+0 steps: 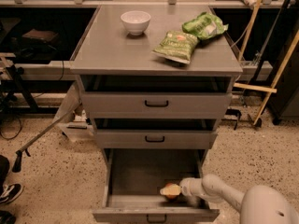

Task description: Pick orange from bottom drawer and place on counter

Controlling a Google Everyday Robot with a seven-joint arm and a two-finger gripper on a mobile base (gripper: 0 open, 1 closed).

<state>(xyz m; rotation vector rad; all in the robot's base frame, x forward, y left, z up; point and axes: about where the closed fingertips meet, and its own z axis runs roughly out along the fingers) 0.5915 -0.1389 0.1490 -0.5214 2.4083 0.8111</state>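
The orange lies in the open bottom drawer, near its front right corner. My gripper reaches into the drawer from the right on a white arm and is at the orange, with a pale part of it lying over the fruit's top. The counter is the grey top of the cabinet, above the two upper drawers, which stand slightly pulled out.
A white bowl stands at the counter's back left. Two green crisp bags lie at its right. Wooden poles lean at the right. A stick and shoes are on the floor at the left.
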